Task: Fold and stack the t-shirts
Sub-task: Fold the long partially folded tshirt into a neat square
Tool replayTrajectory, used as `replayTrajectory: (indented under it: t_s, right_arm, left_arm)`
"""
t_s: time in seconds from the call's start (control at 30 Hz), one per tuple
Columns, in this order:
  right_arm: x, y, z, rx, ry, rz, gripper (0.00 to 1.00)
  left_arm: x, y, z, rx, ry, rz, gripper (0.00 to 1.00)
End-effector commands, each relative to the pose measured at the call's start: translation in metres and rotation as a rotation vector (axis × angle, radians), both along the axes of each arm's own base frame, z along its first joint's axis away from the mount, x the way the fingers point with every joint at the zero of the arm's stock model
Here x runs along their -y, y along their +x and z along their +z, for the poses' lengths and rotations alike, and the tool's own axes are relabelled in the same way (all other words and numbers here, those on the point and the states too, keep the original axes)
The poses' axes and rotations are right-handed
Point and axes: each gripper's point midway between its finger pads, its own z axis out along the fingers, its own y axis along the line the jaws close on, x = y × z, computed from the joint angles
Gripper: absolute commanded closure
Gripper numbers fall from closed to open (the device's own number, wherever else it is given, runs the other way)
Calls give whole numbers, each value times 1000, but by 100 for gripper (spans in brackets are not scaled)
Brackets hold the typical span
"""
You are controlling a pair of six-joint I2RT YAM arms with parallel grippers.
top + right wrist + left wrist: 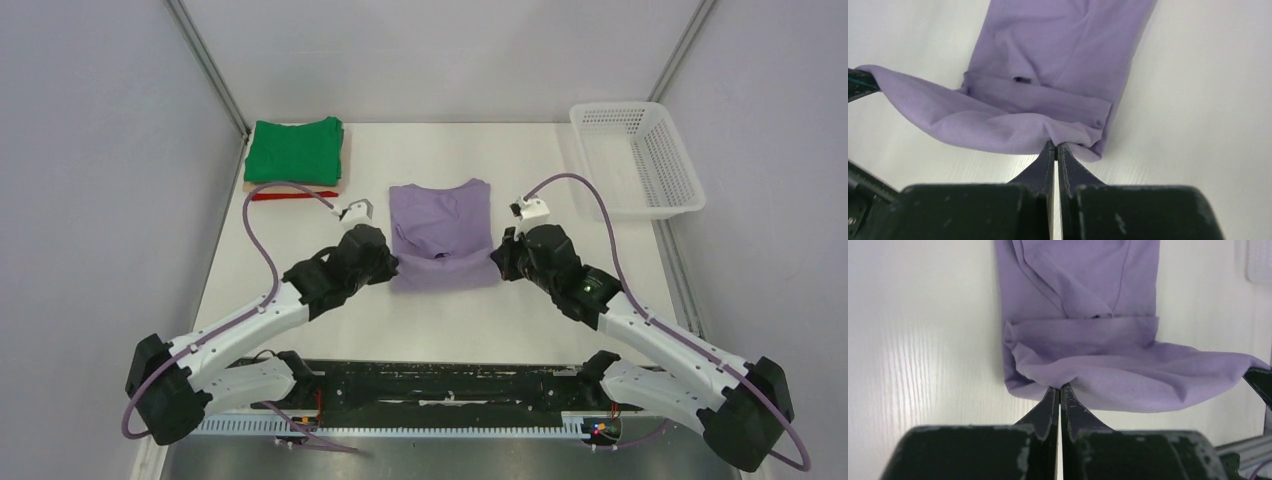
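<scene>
A lavender-purple t-shirt (441, 225) lies mid-table, folded into a broad rectangle. Its near hem is raised off the table and sags between the two arms (1128, 385) (998, 127). My left gripper (393, 264) (1060, 387) is shut on the hem's left corner. My right gripper (497, 262) (1055, 145) is shut on the hem's right corner. A stack of folded t-shirts stands at the back left: a green one (296, 150) on top, a tan edge and a red edge (290, 196) showing under it.
A white mesh basket (636, 158) stands at the back right of the table. Grey walls and metal frame rails close in the left and right sides. The arm bases and a black rail (450, 385) run along the near edge.
</scene>
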Motion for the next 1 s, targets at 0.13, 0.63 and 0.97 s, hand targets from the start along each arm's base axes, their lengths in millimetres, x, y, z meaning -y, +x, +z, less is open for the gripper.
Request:
replayTrajectory:
  t_s: [0.13, 0.63, 0.97]
  right_arm:
    - [20, 82, 50, 154, -18, -187, 100]
    - [12, 170, 58, 143, 19, -147, 100]
    - [5, 227, 40, 111, 46, -142, 100]
  left_arm:
    - [-1, 84, 40, 149, 37, 4, 98]
    - [-23, 183, 43, 146, 97, 84, 98]
    - [-30, 238, 12, 91, 101, 87, 98]
